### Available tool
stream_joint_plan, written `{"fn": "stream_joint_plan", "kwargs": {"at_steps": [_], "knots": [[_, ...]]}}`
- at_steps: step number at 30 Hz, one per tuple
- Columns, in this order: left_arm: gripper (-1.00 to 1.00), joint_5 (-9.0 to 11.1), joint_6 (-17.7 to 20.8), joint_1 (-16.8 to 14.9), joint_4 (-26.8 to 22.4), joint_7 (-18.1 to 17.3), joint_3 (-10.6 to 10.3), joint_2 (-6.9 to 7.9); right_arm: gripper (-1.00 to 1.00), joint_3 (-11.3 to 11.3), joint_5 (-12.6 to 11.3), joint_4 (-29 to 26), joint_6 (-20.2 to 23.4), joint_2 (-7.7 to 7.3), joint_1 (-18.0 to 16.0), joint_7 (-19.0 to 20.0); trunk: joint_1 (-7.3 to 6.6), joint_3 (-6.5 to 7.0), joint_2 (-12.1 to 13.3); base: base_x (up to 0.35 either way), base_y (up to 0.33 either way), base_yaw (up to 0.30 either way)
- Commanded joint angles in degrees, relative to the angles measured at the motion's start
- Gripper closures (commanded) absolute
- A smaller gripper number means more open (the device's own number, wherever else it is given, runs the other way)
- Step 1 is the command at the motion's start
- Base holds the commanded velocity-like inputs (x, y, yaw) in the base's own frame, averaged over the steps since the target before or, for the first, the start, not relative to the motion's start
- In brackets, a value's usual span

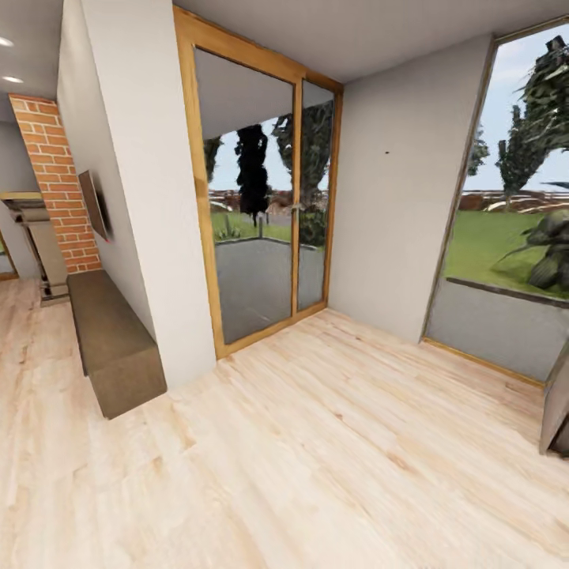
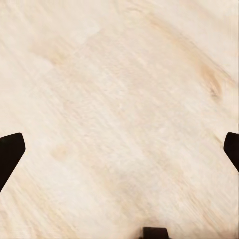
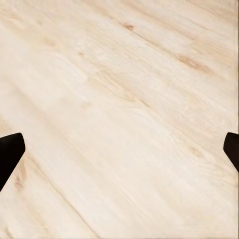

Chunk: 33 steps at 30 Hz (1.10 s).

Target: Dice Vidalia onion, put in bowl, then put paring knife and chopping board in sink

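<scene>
Task things: none of the onion, sink, board, knife or bowl was in sight, so the task looked unstarted, every step left | Left gripper (image 2: 119, 149): wide apart, empty, above the wooden floor (image 1: 316, 458) | Right gripper (image 3: 119, 149): same | Surroundings: glass door (image 1: 261, 229) beyond the floor, brown bench (image 1: 111, 340) left of the door.

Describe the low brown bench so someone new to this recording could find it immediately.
Start at the white wall left of the wood-framed glass door. The bench sits on the pale wooden floor along that wall's base, below a wall-mounted screen. It is a plain, dark-brown block, unlike the brick column behind it.
</scene>
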Motion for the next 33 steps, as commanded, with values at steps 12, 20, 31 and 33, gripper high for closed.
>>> {"fn": "stream_joint_plan", "kwargs": {"at_steps": [12,20,31,33], "knots": [[-1.0,-0.15,-0.14,0.02,0.22,0.05,0.06,-1.0,-1.0,-0.01,0.04,0.07,-0.31,-0.04,-0.01,-0.1,0.0,-0.04,-0.03,0.0,-0.318,-0.281],[-1.0,-0.15,-0.14,0.02,0.22,0.03,0.06,-1.01,-1.0,0.0,0.04,0.08,-0.31,-0.03,-0.01,-0.1,0.0,-0.04,-0.03,0.0,-0.318,-0.281],[-1.0,-0.15,-0.14,0.02,0.22,0.02,0.06,-0.95,-1.0,0.0,0.04,0.08,-0.39,0.02,-0.01,-0.09,0.0,-0.04,-0.03,0.0,-0.318,-0.281],[-1.0,-0.15,-0.14,0.02,0.22,0.01,0.06,-0.95,-1.0,0.0,0.0,0.08,-0.4,0.02,-0.01,-0.11,0.0,-0.04,-0.03,0.0,-0.318,-0.281]]}}
